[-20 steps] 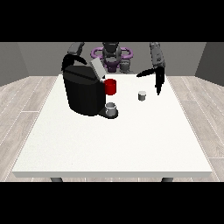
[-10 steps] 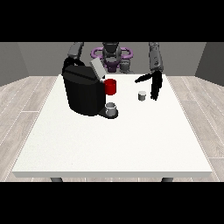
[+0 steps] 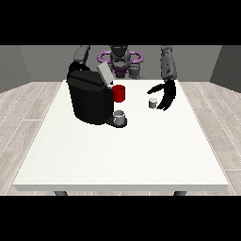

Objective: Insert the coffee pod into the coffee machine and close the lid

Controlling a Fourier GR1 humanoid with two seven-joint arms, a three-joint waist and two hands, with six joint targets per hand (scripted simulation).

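Fingers (image 3: 165, 100) hang spread and relaxed, holding nothing, on the hand at the view's right (image 3: 164, 93) | front view: we see the coffee pod (image 3: 152, 103) standing on the table (image 3: 122, 150), just beside that hand, right of the coffee machine (image 3: 92, 98) with its lid (image 3: 105, 74) up | other hand hidden behind the machine, fingers untellable | risk: we judge a sideways brush could topple the pod.

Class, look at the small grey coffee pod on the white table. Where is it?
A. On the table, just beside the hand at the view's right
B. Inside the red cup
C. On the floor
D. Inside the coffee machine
A: the coffee pod stands on the table, beside the hand at the view's right, apart from the coffee machine.
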